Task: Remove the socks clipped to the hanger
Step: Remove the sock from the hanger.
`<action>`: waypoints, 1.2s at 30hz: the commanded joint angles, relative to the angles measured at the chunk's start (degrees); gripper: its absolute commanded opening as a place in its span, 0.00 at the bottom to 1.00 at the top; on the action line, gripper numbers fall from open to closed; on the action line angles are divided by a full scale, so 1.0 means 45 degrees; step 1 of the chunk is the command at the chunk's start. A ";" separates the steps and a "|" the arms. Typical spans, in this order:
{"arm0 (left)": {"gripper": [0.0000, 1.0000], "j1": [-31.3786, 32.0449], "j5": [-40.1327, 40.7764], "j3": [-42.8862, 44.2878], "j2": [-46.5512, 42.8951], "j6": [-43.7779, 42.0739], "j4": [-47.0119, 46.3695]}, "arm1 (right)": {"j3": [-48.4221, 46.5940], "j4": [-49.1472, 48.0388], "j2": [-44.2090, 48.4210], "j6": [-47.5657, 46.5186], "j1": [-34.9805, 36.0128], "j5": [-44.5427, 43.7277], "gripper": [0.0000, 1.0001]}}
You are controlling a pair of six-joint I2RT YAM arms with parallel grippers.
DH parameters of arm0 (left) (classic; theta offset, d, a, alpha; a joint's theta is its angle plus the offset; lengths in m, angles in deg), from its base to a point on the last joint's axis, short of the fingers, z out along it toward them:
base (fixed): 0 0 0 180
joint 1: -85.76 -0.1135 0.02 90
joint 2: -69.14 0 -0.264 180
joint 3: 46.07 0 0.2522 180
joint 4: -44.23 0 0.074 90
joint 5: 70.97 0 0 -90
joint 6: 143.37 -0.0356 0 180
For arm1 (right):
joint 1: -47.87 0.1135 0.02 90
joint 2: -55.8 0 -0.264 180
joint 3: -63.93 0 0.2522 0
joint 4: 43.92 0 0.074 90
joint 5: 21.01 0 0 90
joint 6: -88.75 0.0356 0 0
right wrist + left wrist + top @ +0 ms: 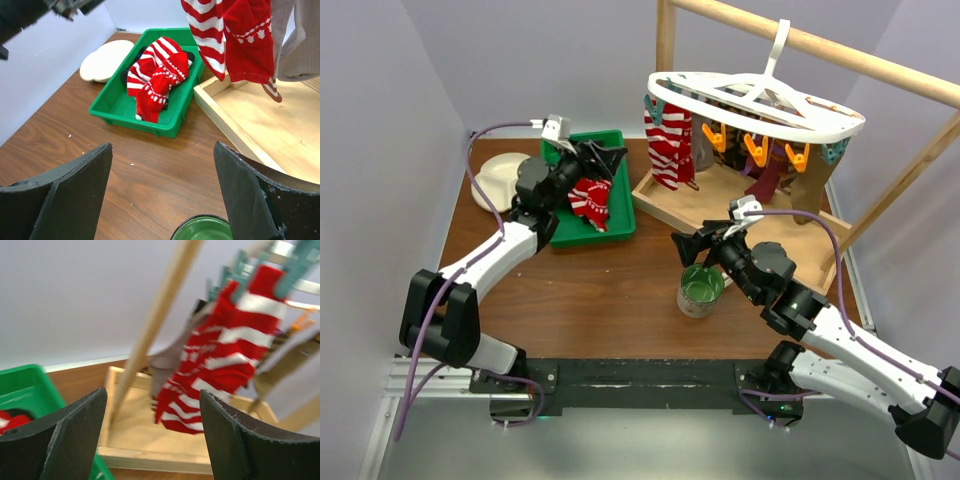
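Observation:
The white oval hanger (760,105) hangs by its hook from a wooden pole. A red-and-white striped sock (666,145) (220,355) (210,35) is clipped at its left end, and a maroon sock (770,175) hangs further right. Red-and-white socks (590,200) (157,75) lie in the green bin (620,228) (130,122). My left gripper (612,160) (152,395) is open over the bin, facing the striped sock, with nothing between its fingers. My right gripper (682,247) (162,146) is open and empty above the table, short of the hanger.
A wooden base tray (670,205) (260,125) with posts and the pole (820,45) carries the hanger. A green cup (701,290) (205,229) stands just below my right gripper. A white plate (500,175) (105,60) lies left of the bin.

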 commanded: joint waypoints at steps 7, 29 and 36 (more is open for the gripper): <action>0.78 0.0231 -0.4209 0.0952 0.0469 0.0529 -0.3516 | 0.0051 -0.0390 0.0395 0.0163 0.0010 -0.0242 0.86; 0.65 0.0836 -0.5167 0.5817 0.3791 0.0216 -0.1893 | -0.0437 0.0645 0.0746 -0.0012 -0.0010 -0.0340 0.86; 0.08 0.1227 -0.5167 0.5759 0.3616 0.0256 -0.1993 | -0.0574 0.0762 0.0785 -0.0071 -0.0010 -0.0477 0.87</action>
